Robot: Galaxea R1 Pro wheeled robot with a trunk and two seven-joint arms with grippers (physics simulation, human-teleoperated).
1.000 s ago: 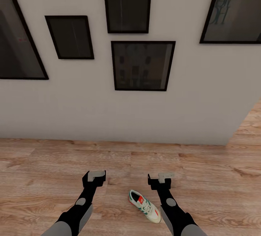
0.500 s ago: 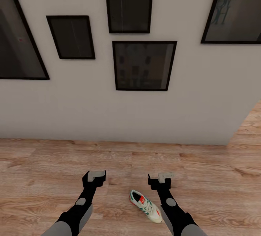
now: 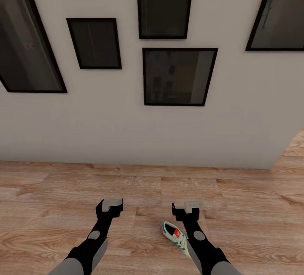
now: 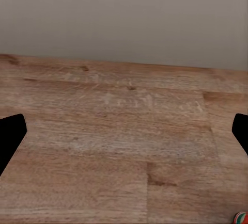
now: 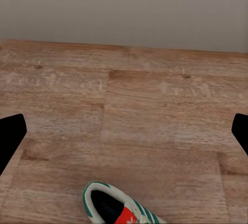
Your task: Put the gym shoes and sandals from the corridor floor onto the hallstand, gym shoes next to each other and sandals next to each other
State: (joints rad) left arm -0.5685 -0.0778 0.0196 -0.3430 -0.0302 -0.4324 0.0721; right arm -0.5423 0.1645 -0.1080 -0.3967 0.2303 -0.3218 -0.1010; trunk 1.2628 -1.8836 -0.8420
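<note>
One gym shoe (image 3: 176, 238) lies on the wood floor (image 3: 50, 207) just below and inboard of the right gripper (image 3: 188, 205), its toe end hidden behind that arm. The right wrist view cuts it off at the frame edge. Both the right gripper and the left gripper (image 3: 110, 204) hang spread and empty. A red speck in the left wrist view is probably the same shoe. Dark framed pictures (image 3: 179, 76) hang on the grey wall (image 3: 126, 131) ahead.
</note>
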